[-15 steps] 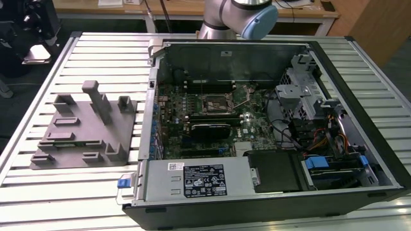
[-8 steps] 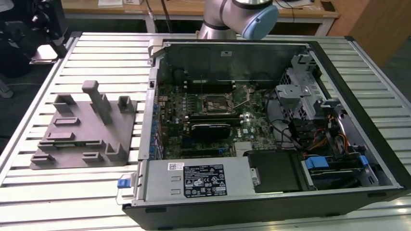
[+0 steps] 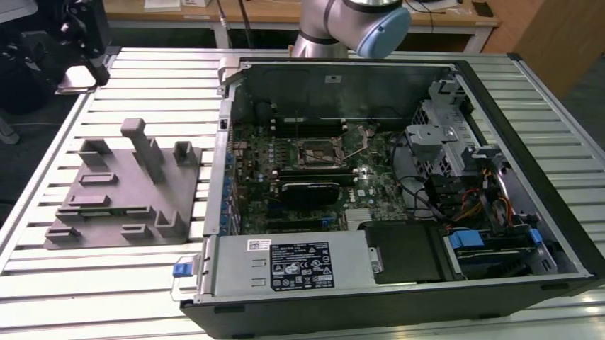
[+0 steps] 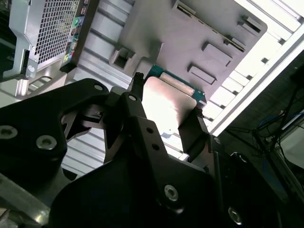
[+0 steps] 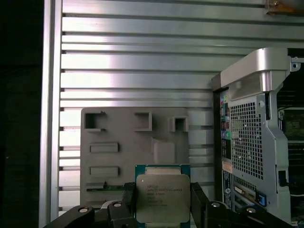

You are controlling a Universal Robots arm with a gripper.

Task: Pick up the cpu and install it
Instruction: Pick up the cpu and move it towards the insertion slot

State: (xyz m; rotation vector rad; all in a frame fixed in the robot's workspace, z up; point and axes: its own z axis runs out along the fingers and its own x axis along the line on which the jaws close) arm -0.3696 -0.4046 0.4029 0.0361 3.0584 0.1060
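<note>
While you follow both wrist views, your gripper has its fingers drawn in just to the width of the cpu, pinching its two edges with the silver top facing the camera. Beyond the chip lies the grey fixture on the slatted table. The chip looks clear of the fixture, so I judge the pick done. Farther off, at the centre of the exterior view, the open computer case shows its motherboard socket, which looks bare. The install is what's left.
</note>
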